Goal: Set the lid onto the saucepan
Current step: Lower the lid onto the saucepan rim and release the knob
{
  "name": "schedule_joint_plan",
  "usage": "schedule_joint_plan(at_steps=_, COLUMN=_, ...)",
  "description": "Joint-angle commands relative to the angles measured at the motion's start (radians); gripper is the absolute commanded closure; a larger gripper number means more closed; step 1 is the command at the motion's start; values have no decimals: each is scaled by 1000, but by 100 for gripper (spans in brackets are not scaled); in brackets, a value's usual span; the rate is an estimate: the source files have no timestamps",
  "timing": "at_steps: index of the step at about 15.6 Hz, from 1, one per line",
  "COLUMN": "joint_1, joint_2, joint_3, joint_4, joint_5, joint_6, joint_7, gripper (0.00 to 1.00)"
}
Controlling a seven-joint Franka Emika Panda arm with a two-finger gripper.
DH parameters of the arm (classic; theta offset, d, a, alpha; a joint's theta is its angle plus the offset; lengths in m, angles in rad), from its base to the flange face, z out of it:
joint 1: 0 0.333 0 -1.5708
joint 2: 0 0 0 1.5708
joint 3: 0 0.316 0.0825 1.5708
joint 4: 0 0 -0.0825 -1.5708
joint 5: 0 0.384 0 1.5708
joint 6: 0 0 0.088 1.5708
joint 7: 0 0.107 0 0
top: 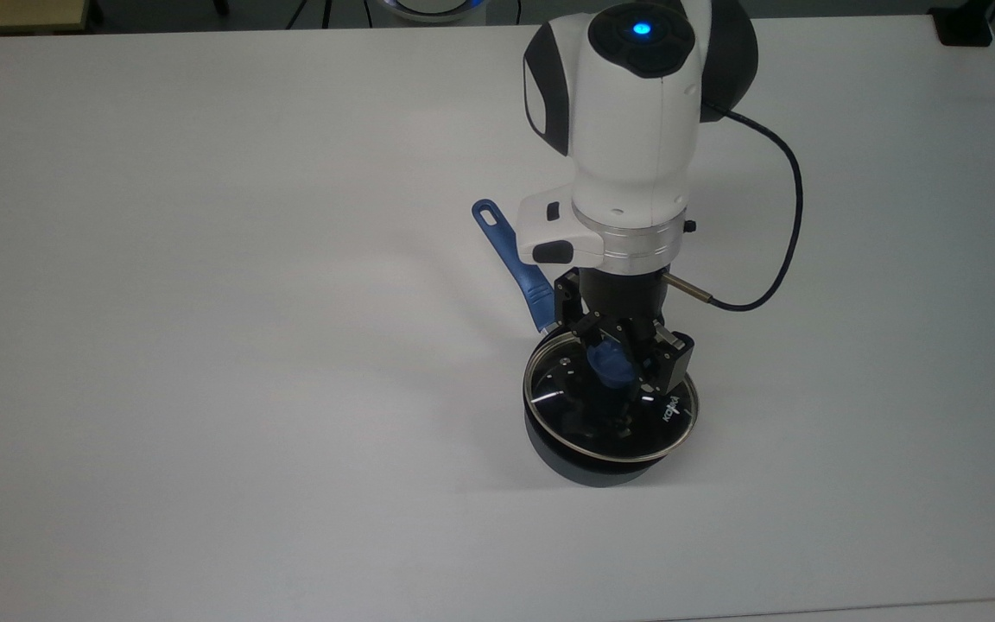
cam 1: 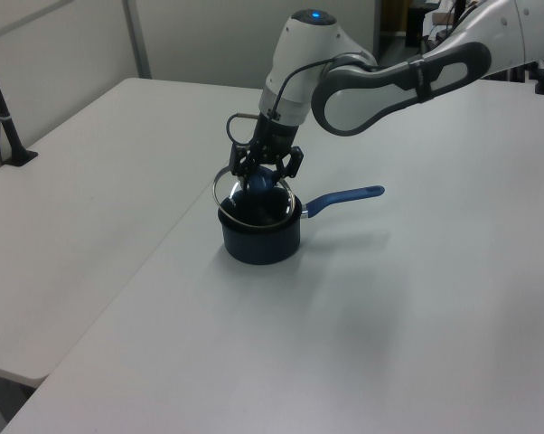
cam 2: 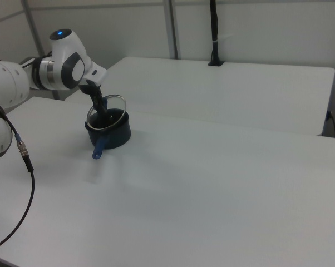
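The saucepan [top: 591,473] is a small dark pan on the white table, its long blue handle [top: 510,250] pointing toward the top view's upper left. The clear glass lid [top: 554,399] with a metal rim hangs tilted just over the pan's mouth and covers nearly all of it. I cannot tell whether rim and pan touch. My gripper [top: 614,366] comes down from above and is shut on the lid's blue knob [top: 608,371]. In the left view the lid [cam 1: 238,201] leans over the saucepan [cam 1: 259,242] under the gripper [cam 1: 262,178]. In the right view the lid [cam 2: 117,100] tips up above the saucepan [cam 2: 115,137].
A black cable [top: 781,259] loops from my wrist on the top view's right. A seam [cam 1: 177,226] between two white tables runs past the pan. A black post [cam 1: 3,108] stands at the left view's left table edge, and a black post [cam 2: 213,33] stands at the far table's back in the right view.
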Motion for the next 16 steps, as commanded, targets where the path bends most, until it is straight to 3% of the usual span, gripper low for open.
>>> schedule_joint_plan(at_steps=1, joint_1=13, joint_2=-4, joint_3=10, joint_4=4, joint_5=-7, joint_6=-57, joint_7=23, gripper=52)
schedule_joint_plan(at_steps=2, joint_1=13, joint_2=-4, joint_3=12, joint_4=1, joint_5=-9, joint_6=-60, joint_7=23, gripper=51)
schedule_joint_plan(at_steps=4, joint_1=13, joint_2=-6, joint_3=12, joint_4=-12, joint_5=-9, joint_6=-60, joint_7=23, gripper=39)
schedule_joint_plan(at_steps=6, joint_1=7, joint_2=-4, joint_3=12, joint_4=-12, joint_5=-9, joint_6=-59, joint_7=23, gripper=19)
schedule_joint_plan(at_steps=7, joint_1=2, joint_2=-6, joint_3=12, joint_4=-15, joint_5=-6, joint_6=-59, joint_7=23, gripper=3)
schedule_joint_plan(at_steps=11, joint_1=-12, joint_2=-32, joint_3=12, joint_4=-19, joint_5=-6, joint_6=-60, joint_7=20, gripper=0)
schedule_joint_plan(at_steps=16, joint_1=-84, joint_2=-205, joint_3=16, joint_4=-94, joint_5=11, joint_6=-172, joint_7=6, gripper=0)
